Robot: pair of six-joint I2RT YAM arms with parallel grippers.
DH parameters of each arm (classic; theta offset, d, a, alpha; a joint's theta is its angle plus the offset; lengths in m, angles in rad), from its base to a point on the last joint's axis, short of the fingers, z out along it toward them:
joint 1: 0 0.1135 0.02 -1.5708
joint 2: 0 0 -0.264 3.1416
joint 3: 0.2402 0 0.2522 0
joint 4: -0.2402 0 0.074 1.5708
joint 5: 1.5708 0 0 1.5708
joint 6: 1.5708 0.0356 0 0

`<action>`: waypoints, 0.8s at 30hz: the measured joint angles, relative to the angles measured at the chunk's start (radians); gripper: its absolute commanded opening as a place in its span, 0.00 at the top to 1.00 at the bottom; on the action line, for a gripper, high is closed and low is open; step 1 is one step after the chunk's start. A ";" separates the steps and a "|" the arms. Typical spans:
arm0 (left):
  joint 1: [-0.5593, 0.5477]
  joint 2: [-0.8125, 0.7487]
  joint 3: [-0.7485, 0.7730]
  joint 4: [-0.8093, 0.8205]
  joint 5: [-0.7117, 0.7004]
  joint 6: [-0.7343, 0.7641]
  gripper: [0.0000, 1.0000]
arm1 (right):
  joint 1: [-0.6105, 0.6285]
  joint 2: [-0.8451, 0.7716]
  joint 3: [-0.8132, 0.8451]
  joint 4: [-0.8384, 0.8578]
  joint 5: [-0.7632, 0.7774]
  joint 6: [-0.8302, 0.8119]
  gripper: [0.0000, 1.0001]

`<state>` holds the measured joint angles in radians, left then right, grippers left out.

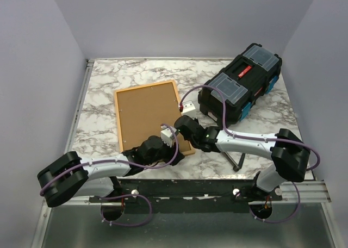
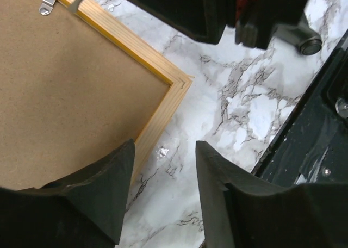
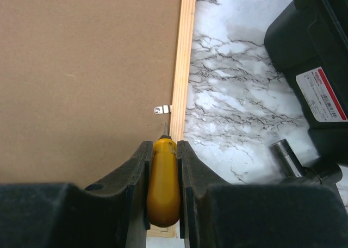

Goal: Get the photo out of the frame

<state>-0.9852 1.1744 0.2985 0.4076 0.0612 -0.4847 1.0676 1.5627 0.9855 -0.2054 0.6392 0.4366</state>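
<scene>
The frame (image 1: 117, 119) lies face down on the marble table, its light wood back rim up (image 3: 181, 68). The photo's brown backing board (image 1: 148, 115) fills it; the sunset side is hidden. My right gripper (image 1: 183, 123) is shut on a yellow-handled screwdriver (image 3: 163, 177). Its metal tip sits just short of a small metal clip (image 3: 161, 110) on the frame's right rim. My left gripper (image 2: 163, 150) is open and empty. It hovers low at the frame's near right corner (image 2: 179, 85), one finger over the backing board and the other over bare marble.
A black toolbox (image 1: 239, 87) with clear lid compartments stands at the back right, also in the right wrist view (image 3: 304, 47). A small metal cylinder (image 3: 285, 153) lies on the marble right of the frame. Grey walls enclose the table.
</scene>
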 measured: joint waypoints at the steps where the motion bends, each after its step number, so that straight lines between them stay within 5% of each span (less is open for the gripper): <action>1: 0.000 0.005 -0.001 0.011 0.000 -0.003 0.55 | -0.005 0.002 -0.007 0.004 -0.003 0.000 0.99; 17: -0.007 0.053 -0.036 0.067 0.002 -0.081 0.70 | -0.023 0.026 -0.014 0.032 -0.011 -0.011 0.99; 24: -0.007 0.053 -0.032 0.054 0.016 -0.090 0.58 | -0.023 0.024 0.001 0.009 -0.017 -0.011 0.99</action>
<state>-0.9924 1.2278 0.2661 0.4618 0.0772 -0.5747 1.0451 1.5867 0.9863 -0.1967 0.6224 0.4252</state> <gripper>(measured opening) 0.349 0.246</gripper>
